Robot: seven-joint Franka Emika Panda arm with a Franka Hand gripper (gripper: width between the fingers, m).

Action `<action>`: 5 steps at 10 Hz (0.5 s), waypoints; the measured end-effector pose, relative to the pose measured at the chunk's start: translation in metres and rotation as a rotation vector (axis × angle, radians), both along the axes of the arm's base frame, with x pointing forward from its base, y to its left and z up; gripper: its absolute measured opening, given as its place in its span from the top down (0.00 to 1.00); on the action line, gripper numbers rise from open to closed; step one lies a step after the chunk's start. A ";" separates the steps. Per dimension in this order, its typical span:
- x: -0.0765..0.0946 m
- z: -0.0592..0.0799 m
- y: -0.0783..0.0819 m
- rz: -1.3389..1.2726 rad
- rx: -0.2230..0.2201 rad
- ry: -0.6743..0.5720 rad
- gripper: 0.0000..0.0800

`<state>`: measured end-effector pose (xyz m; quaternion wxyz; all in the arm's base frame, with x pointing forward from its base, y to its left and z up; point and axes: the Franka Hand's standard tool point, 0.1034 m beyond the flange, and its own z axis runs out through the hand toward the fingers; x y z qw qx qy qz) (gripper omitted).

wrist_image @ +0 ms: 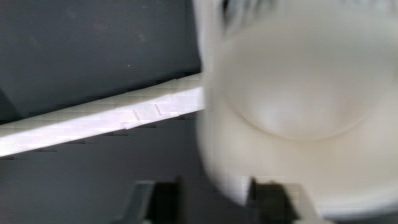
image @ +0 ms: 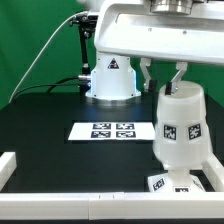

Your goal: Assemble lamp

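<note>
The white tapered shade (image: 182, 125) with square tags stands upright at the exterior view's right. My gripper (image: 165, 82) is partly open at its upper edge, one finger outside the wall and one over the top. Just below it lies the raised base (image: 160, 183) with sloping, tagged sides; I cannot tell whether the shade touches it. The bulb is hidden. In the wrist view the shade (wrist_image: 302, 100) is a large blurred white mass, and part of it lies between the fingers of my gripper (wrist_image: 214, 205).
The marker board (image: 112, 130) lies flat at the table's middle. The white robot pedestal (image: 110, 78) stands behind it. A white rail (image: 60, 195) borders the table's front and left side; it shows as a diagonal strip in the wrist view (wrist_image: 107, 120).
</note>
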<state>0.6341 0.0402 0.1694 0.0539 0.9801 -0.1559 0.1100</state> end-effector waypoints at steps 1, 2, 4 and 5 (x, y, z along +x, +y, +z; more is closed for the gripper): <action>0.000 0.000 0.000 0.000 0.000 0.000 0.63; 0.000 0.000 0.000 0.000 0.000 0.001 0.46; 0.000 0.000 0.000 0.000 0.000 0.001 0.24; 0.000 0.000 0.000 0.001 0.000 0.001 0.16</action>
